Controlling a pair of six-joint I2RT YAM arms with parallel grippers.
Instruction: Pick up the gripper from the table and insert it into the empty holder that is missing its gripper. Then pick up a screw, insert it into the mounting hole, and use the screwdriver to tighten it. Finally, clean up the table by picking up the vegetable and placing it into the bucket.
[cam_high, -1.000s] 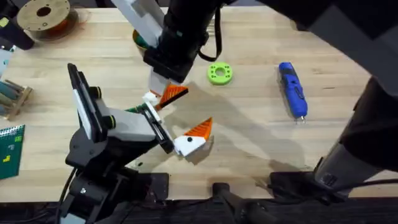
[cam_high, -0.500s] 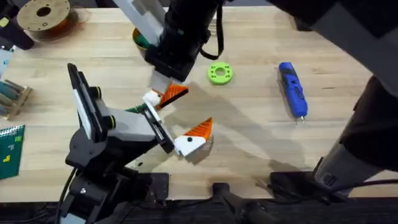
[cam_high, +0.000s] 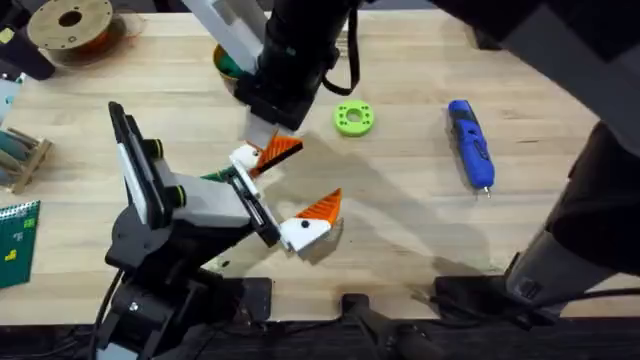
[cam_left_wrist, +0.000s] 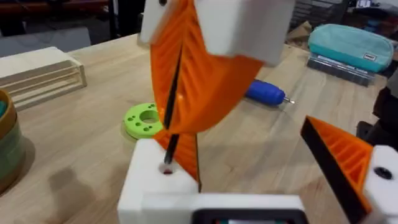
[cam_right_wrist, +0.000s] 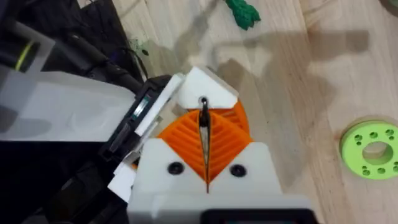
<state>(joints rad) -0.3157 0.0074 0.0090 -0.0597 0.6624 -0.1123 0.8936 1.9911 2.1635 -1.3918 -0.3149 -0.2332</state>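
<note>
The gripper (cam_high: 281, 150) sits pinched in my right claw (cam_right_wrist: 205, 146), closed on it, just above the holder (cam_high: 243, 160) on my left claw (cam_high: 285, 205), which is spread wide, empty. I am inserting; next I must press it straight in.

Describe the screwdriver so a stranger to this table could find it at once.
Start from the light wooden tabletop and look to the robot's right half, past the flat lime-green ring disc. There a blue pen-shaped electric screwdriver lies flat by itself, its thin metal bit pointing toward the arm bases. It is the one blue, elongated item there; its nearest neighbour is round, green and holed.
</note>
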